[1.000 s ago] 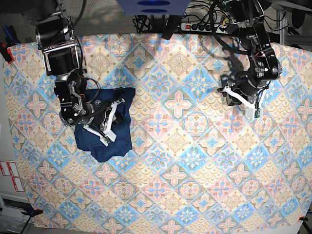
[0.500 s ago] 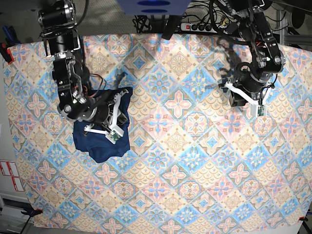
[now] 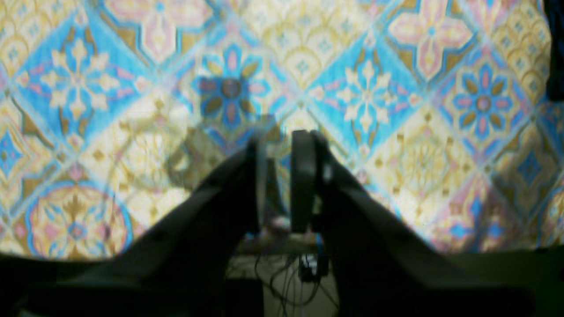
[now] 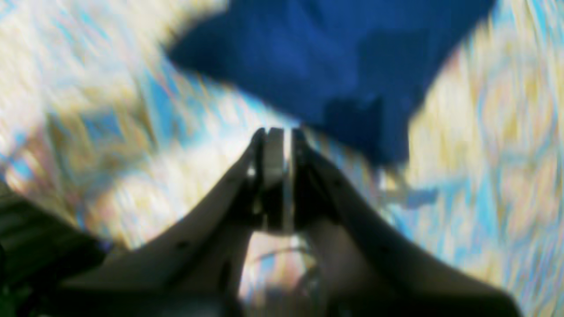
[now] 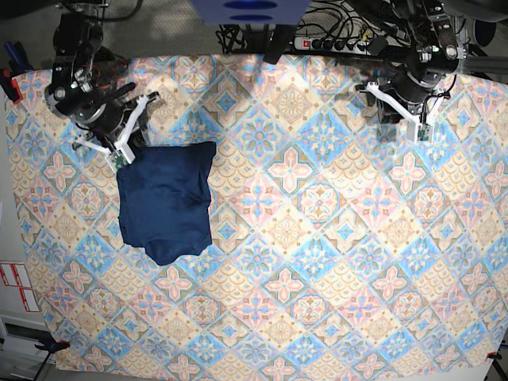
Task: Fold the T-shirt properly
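Observation:
The T-shirt (image 5: 164, 202) lies folded into a compact dark navy rectangle on the left of the patterned cloth, with nothing holding it. My right gripper (image 5: 121, 143) hovers just beyond its far left corner. In the blurred right wrist view that gripper (image 4: 280, 132) is shut and empty, with the T-shirt (image 4: 335, 57) ahead of the fingertips. My left gripper (image 5: 401, 111) is far off at the back right. In the left wrist view it (image 3: 282, 136) hangs over bare cloth, its jaws almost together with only a thin slit and nothing between them.
The tablecloth (image 5: 317, 262) with its blue, pink and yellow tile pattern covers the whole table. A power strip and cables (image 5: 333, 41) lie past the far edge. Clamps hold the cloth at the left edge (image 5: 9, 83) and the front corner (image 5: 49, 344).
My right gripper has come off the T-shirt and risen toward the back left. The left arm has drawn back toward the far edge, and its jaws have narrowed.

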You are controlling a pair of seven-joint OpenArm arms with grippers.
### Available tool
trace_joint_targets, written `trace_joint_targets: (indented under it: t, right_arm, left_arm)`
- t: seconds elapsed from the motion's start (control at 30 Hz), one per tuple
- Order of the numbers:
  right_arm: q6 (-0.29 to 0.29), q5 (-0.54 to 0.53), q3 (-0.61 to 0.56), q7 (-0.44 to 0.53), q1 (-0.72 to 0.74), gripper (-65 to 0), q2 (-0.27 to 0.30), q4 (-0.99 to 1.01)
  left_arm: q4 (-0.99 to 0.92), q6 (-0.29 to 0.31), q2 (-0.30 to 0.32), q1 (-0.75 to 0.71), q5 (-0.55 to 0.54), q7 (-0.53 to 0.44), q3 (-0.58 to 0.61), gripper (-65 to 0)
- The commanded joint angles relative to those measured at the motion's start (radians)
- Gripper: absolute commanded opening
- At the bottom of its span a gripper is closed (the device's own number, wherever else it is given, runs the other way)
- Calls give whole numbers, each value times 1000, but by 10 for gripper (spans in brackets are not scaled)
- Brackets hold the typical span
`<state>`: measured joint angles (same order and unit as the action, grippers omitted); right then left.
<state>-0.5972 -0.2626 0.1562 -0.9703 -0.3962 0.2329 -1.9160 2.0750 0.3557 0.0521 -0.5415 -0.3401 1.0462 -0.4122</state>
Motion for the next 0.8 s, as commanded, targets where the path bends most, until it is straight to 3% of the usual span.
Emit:
trace_joint_targets:
  t: [0.0, 0.13, 0.37, 0.5, 0.63, 0.77]
  right_arm:
    - [0, -10, 24, 12, -31, -623, 9, -21]
    - [0, -42, 92, 14, -139, -623, 9, -23]
    - [0, -206, 259, 14, -310, -624, 9, -24]
    - [0, -220, 334, 14, -401, -624, 9, -20]
    - [0, -218, 343, 14, -476, -624, 9, -13]
    - [0, -218, 306, 15, -498, -624, 7, 37]
  left_arm:
    - [20, 4, 4, -25, -11, -19, -3, -592]
    - [23, 4, 4, -99, -11, -19, -3, -594]
    - [28, 6, 4, -245, -11, -22, -12, -601]
    - [26, 6, 4, -328, -21, -22, -61, -601]
    - [25, 6, 10, -394, -66, -22, -106, -607]
    - [-15, 6, 51, -420, -66, -22, -70, -650]
